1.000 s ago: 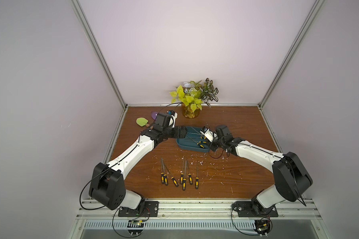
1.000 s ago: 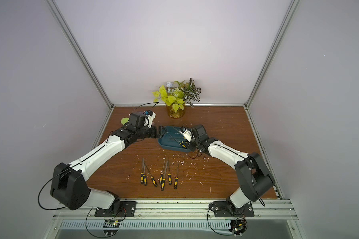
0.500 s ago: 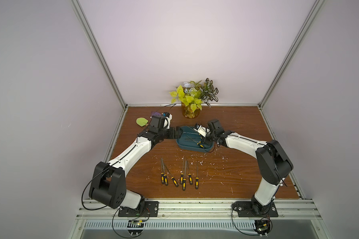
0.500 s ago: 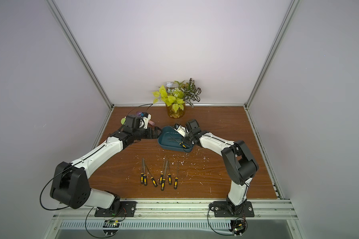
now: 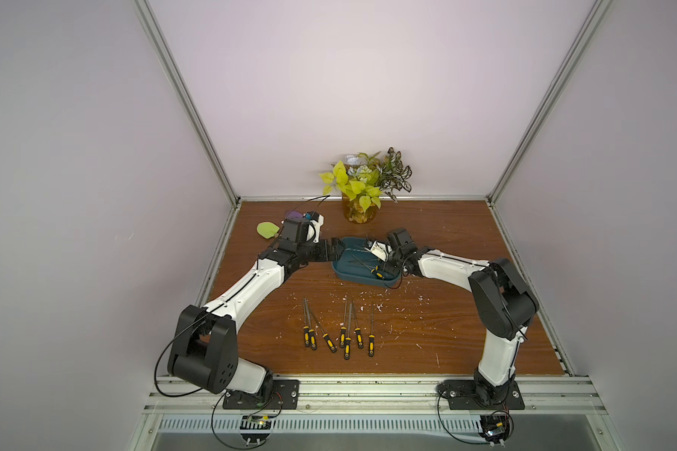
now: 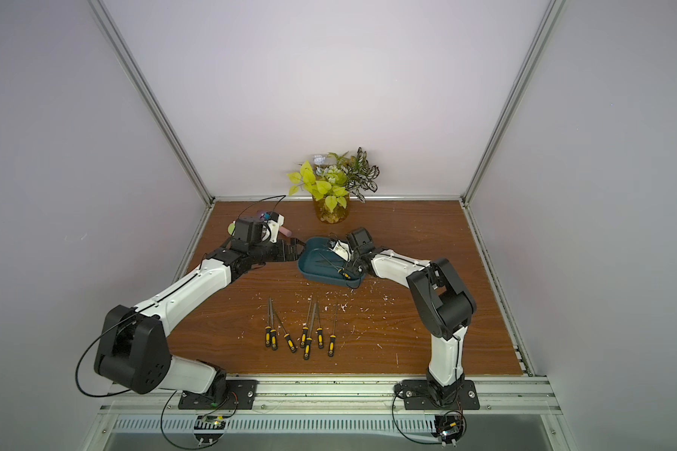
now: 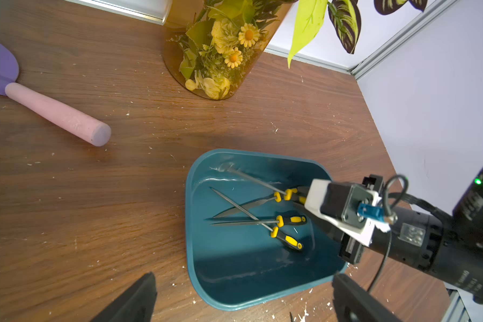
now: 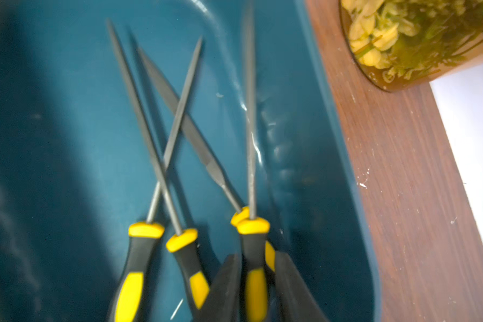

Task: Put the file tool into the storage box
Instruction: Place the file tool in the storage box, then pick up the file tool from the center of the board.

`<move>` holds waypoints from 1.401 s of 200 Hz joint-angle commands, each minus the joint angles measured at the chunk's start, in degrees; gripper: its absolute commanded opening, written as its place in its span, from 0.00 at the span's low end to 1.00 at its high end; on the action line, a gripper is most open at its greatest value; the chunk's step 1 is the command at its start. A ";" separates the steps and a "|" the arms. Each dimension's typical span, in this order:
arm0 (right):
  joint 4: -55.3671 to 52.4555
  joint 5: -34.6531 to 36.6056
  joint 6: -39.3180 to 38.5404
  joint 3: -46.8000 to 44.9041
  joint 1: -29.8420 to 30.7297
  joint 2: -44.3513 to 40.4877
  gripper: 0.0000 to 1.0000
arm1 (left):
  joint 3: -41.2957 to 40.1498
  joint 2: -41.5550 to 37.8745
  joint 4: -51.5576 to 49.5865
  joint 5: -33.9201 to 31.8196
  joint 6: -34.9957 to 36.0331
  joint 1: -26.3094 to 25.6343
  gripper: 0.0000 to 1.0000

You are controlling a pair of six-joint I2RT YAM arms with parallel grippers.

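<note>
Pale lilac walls [image 5: 368,78] meet at aluminium corner posts [image 5: 188,105]; brown wood-grain tabletop [image 5: 446,226] below, aluminium rail [image 5: 368,384] along its near edge, evenly lit.

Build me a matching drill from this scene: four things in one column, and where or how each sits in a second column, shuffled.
Column A
1. shallow teal-blue plastic storage box
2. amber glass jar of plants
3. pink cylindrical handle
4. row of yellow-and-black-handled metal files

Column B
a. stands by the back wall
b. laid side by side on the bare wooden table, toward the front
c. holds four files
d. lies flat near the back left corner

Pairs: 1-c, 2-a, 3-d, 4-b
</note>
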 commanded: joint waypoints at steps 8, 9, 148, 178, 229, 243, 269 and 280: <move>2.49 2.35 0.12 1.58 0.05 0.15 0.38 | -0.74 -0.79 1.17 0.70 -0.24 0.49 1.00; 2.54 2.41 0.15 1.56 0.08 0.12 0.39 | -0.76 -0.78 1.17 0.70 -0.23 0.44 1.00; 1.83 -2.82 36.28 -8.06 2.07 -22.74 0.47 | -2.22 -1.73 1.35 0.18 0.52 -0.17 1.00; 3.23 -3.12 49.44 -16.89 5.28 -32.00 0.48 | -2.69 -3.01 0.57 -2.86 1.57 -1.95 1.00; -3.25 3.74 66.65 -28.27 17.31 -43.47 0.49 | -3.91 -4.60 1.37 -5.50 1.55 -4.36 1.00; -3.25 3.03 71.94 -31.96 20.87 -45.51 0.49 | -3.90 -4.15 1.50 -5.15 1.53 -4.26 1.00; -3.32 5.23 80.92 -36.91 28.21 -47.18 0.49 | -2.81 -3.07 -0.18 -6.22 2.31 -4.05 1.00; -2.76 5.77 82.83 -38.07 31.19 -46.72 0.49 | -2.91 -3.13 0.02 -6.31 2.28 -3.66 1.00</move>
